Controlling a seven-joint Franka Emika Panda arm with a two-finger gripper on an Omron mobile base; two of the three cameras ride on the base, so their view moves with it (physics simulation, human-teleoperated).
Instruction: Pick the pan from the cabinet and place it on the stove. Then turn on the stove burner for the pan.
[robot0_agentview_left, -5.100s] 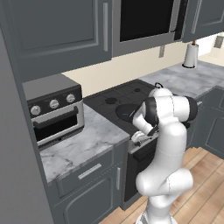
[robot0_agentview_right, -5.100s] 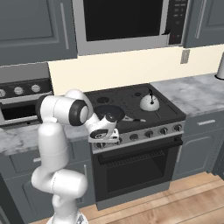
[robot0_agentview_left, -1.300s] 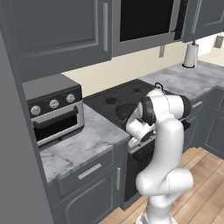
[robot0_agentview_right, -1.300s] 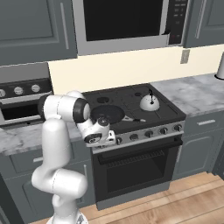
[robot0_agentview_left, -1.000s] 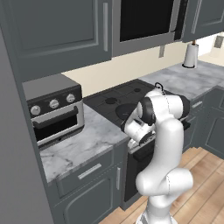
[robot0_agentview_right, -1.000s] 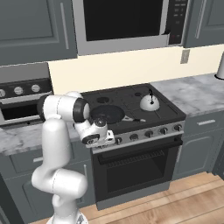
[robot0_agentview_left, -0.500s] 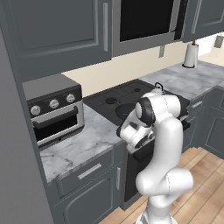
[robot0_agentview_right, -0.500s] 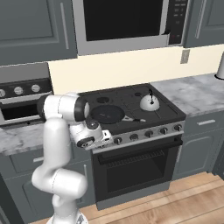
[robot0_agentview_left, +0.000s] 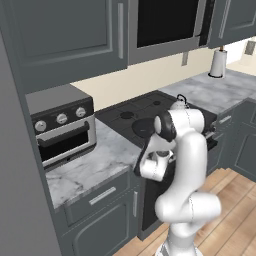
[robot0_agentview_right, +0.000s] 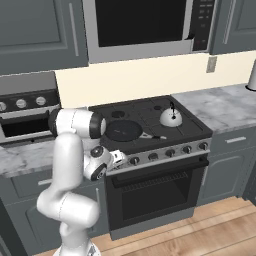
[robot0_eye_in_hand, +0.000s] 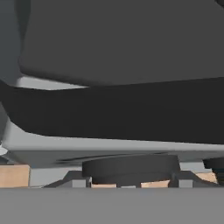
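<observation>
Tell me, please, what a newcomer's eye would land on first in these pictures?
Probably the white arm bent low in front of the stove, its gripper right at the leftmost front knob. Next, the black pan sitting on the cooktop's front left burner, with the small silver kettle behind it to the right.

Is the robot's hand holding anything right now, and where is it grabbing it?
Nothing is held. The gripper is at the front of the stove, by the leftmost knob, and whether it touches the knob cannot be told. The pan sits free on the cooktop.
</observation>
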